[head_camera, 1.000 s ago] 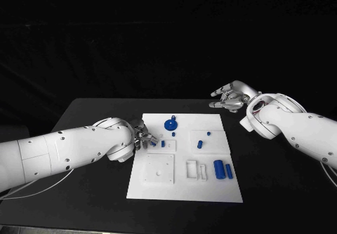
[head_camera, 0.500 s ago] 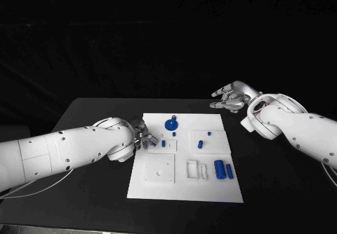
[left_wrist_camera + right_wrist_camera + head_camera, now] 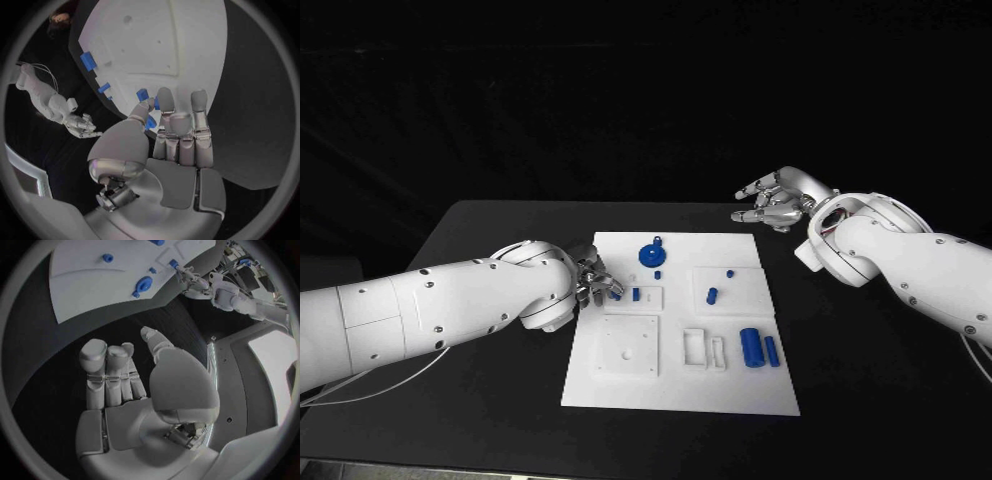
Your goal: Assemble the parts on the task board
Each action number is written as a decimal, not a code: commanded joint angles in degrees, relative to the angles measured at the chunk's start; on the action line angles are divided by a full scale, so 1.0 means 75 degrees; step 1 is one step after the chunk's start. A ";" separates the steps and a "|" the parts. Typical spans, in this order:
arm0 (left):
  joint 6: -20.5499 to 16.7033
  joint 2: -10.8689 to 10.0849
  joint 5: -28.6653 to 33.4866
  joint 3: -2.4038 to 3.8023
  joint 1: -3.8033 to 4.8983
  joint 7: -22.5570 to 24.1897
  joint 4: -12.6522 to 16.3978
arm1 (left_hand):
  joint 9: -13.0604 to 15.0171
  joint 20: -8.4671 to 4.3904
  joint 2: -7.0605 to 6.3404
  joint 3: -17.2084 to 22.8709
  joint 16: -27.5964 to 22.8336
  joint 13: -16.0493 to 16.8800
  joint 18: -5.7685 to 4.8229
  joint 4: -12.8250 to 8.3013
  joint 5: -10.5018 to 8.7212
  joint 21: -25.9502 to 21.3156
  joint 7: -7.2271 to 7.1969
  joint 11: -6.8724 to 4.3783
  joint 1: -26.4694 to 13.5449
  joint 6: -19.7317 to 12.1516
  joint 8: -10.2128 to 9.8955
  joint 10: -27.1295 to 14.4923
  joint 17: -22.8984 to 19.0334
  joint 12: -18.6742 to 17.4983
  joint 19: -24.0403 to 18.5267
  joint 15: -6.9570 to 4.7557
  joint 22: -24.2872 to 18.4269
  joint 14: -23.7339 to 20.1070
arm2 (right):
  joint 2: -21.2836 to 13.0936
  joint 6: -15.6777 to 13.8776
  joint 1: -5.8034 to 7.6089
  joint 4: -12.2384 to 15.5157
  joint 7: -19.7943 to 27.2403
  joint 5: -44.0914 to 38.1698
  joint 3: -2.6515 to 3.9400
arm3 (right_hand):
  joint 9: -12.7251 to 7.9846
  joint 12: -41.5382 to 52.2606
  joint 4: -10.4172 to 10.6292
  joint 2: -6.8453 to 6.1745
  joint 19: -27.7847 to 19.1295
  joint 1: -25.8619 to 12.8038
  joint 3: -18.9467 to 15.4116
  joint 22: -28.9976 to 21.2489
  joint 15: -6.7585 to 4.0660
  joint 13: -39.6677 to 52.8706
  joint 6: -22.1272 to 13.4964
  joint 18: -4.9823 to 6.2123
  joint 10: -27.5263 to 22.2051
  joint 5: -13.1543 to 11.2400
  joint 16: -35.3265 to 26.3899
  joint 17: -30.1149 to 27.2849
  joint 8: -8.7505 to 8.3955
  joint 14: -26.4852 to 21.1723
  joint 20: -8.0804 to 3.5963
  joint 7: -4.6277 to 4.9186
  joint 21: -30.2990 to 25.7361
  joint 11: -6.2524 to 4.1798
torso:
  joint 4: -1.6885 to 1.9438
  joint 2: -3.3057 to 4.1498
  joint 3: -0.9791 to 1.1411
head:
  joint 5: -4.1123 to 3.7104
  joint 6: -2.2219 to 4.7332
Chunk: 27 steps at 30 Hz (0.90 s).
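The white task board (image 3: 682, 385) lies in the middle of the black table. Blue parts sit on it: a round piece (image 3: 651, 255) at the far side, small pieces (image 3: 635, 295) (image 3: 711, 295) mid-board, and two cylinders (image 3: 751, 347) near the right edge. My left hand (image 3: 596, 280) is at the board's left edge; its thumb and fingers (image 3: 164, 100) close round a small blue part (image 3: 150, 123) above the board. My right hand (image 3: 769, 200) hovers off the board's far right corner, fingers apart and holding nothing. The right wrist view shows that hand (image 3: 125, 385) over bare table beside the board (image 3: 81, 285).
White raised fixtures stand on the board: a square plate (image 3: 629, 345) and slotted blocks (image 3: 704, 348). Black table (image 3: 488, 390) surrounds the board, with open room to the left, right and front. Thin cables (image 3: 387, 385) trail under my left arm.
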 commanded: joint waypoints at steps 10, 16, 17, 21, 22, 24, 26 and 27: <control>0.0253 -0.0034 -0.0100 -0.0026 -0.0047 -0.0132 0.0023 | -0.0005 -0.0030 0.0097 0.0472 -0.0020 -0.0009 0.0004 -0.0413 0.0022 0.0030 -0.0565 -0.0079 0.0090 0.0732 0.0038 0.0344 -0.0019 0.0009 -0.0047 -0.0128 0.0150 0.0044 | 0.0011 0.0096 -0.0010 -0.0005 0.0047 -0.0012 0.0005 | 0.0006 0.0015 0.0005 0.0011 0.0280 -0.0088 -0.0031 0.0765 -0.0030 0.0002 -0.0019 0.0094 0.0002 0.0037 -0.0028 0.0005 -0.0005 0.0003 -0.0020 0.0015 -0.0016 -0.0054 | -0.0001 0.0002 0.0004 | 0.0008 -0.0009; 0.0250 -0.0047 -0.0132 -0.0026 -0.0048 -0.0144 0.0019 | -0.0005 -0.0030 0.0097 0.0472 -0.0020 -0.0009 0.0004 -0.0413 0.0022 0.0030 -0.0565 -0.0079 0.0090 0.0732 0.0038 0.0344 -0.0019 0.0009 -0.0047 -0.0128 0.0150 0.0044 | 0.0014 0.0098 -0.0010 -0.0006 0.0048 -0.0012 0.0005 | 0.0006 0.0015 0.0005 0.0011 0.0280 -0.0088 -0.0031 0.0765 -0.0030 0.0002 -0.0019 0.0094 0.0002 0.0037 -0.0028 0.0005 -0.0005 0.0003 -0.0020 0.0015 -0.0016 -0.0054 | -0.0001 0.0002 0.0000 | 0.0011 0.0000; 0.0247 -0.0049 -0.0138 -0.0026 -0.0048 -0.0147 0.0016 | -0.0002 -0.0030 0.0097 0.0473 -0.0015 -0.0014 0.0005 -0.0409 0.0016 0.0035 -0.0564 -0.0078 0.0101 0.0731 0.0036 0.0342 -0.0027 0.0009 -0.0047 -0.0127 0.0150 0.0044 | 0.0014 0.0098 -0.0010 -0.0007 0.0048 -0.0012 0.0005 | 0.0006 0.0015 0.0005 0.0011 0.0280 -0.0088 -0.0031 0.0765 -0.0030 0.0002 -0.0019 0.0094 0.0002 0.0037 -0.0028 0.0005 -0.0005 0.0003 -0.0020 0.0015 -0.0016 -0.0054 | 0.0000 0.0001 0.0001 | 0.0011 0.0001; 0.0245 -0.0052 -0.0169 -0.0026 -0.0048 -0.0153 0.0000 | -0.0003 -0.0029 0.0101 0.0472 -0.0017 -0.0017 0.0005 -0.0403 0.0002 0.0034 -0.0563 -0.0078 0.0104 0.0727 0.0033 0.0343 -0.0036 0.0005 -0.0048 -0.0126 0.0150 0.0043 | 0.0014 0.0099 -0.0011 -0.0008 0.0048 -0.0012 0.0005 | 0.0006 0.0015 0.0005 0.0011 0.0280 -0.0088 -0.0031 0.0765 -0.0030 0.0002 -0.0019 0.0094 0.0002 0.0037 -0.0028 0.0005 -0.0005 0.0003 -0.0020 0.0015 -0.0016 -0.0054 | -0.0002 0.0004 0.0000 | 0.0017 0.0004; 0.0245 -0.0052 -0.0174 -0.0026 -0.0049 -0.0154 -0.0002 | -0.0003 -0.0029 0.0101 0.0472 -0.0017 -0.0017 0.0005 -0.0403 0.0002 0.0034 -0.0563 -0.0078 0.0104 0.0727 0.0033 0.0343 -0.0036 0.0005 -0.0048 -0.0126 0.0150 0.0043 | 0.0015 0.0099 -0.0011 -0.0007 0.0049 -0.0012 0.0005 | 0.0006 0.0015 0.0005 0.0011 0.0280 -0.0088 -0.0031 0.0765 -0.0030 0.0002 -0.0019 0.0094 0.0002 0.0037 -0.0028 0.0005 -0.0005 0.0003 -0.0020 0.0015 -0.0016 -0.0054 | -0.0003 0.0005 0.0000 | 0.0017 0.0006; 0.0244 -0.0051 -0.0184 -0.0026 -0.0050 -0.0156 -0.0002 | -0.0003 -0.0029 0.0103 0.0470 -0.0019 -0.0020 0.0005 -0.0397 -0.0014 0.0034 -0.0562 -0.0078 0.0112 0.0724 0.0030 0.0344 -0.0044 0.0003 -0.0048 -0.0126 0.0149 0.0042 | 0.0017 0.0099 -0.0011 -0.0007 0.0049 -0.0012 0.0005 | 0.0006 0.0015 0.0005 0.0011 0.0280 -0.0088 -0.0031 0.0765 -0.0030 0.0002 -0.0019 0.0094 0.0002 0.0037 -0.0028 0.0005 -0.0005 0.0003 -0.0020 0.0015 -0.0016 -0.0054 | -0.0003 0.0005 -0.0001 | 0.0004 0.0008; 0.0251 -0.0049 -0.0196 -0.0026 -0.0052 -0.0159 -0.0001 | -0.0003 -0.0029 0.0104 0.0470 -0.0020 -0.0021 0.0005 -0.0395 -0.0018 0.0034 -0.0562 -0.0078 0.0114 0.0724 0.0030 0.0344 -0.0046 0.0003 -0.0049 -0.0126 0.0149 0.0042 | 0.0019 0.0099 -0.0011 -0.0007 0.0050 -0.0012 0.0005 | 0.0006 0.0015 0.0005 0.0011 0.0280 -0.0088 -0.0031 0.0765 -0.0030 0.0002 -0.0019 0.0094 0.0002 0.0037 -0.0028 0.0005 -0.0005 0.0003 -0.0020 0.0015 -0.0016 -0.0054 | -0.0003 0.0004 0.0000 | 0.0006 0.0004; 0.0255 -0.0048 -0.0200 -0.0026 -0.0053 -0.0162 -0.0001 | -0.0003 -0.0029 0.0104 0.0470 -0.0020 -0.0021 0.0005 -0.0395 -0.0018 0.0034 -0.0562 -0.0078 0.0114 0.0724 0.0030 0.0344 -0.0046 0.0003 -0.0049 -0.0126 0.0149 0.0042 | 0.0020 0.0100 -0.0012 -0.0008 0.0050 -0.0012 0.0005 | 0.0006 0.0015 0.0005 0.0011 0.0280 -0.0088 -0.0031 0.0765 -0.0030 0.0002 -0.0019 0.0094 0.0002 0.0037 -0.0028 0.0005 -0.0005 0.0003 -0.0020 0.0015 -0.0016 -0.0054 | -0.0003 0.0004 0.0001 | 0.0007 0.0003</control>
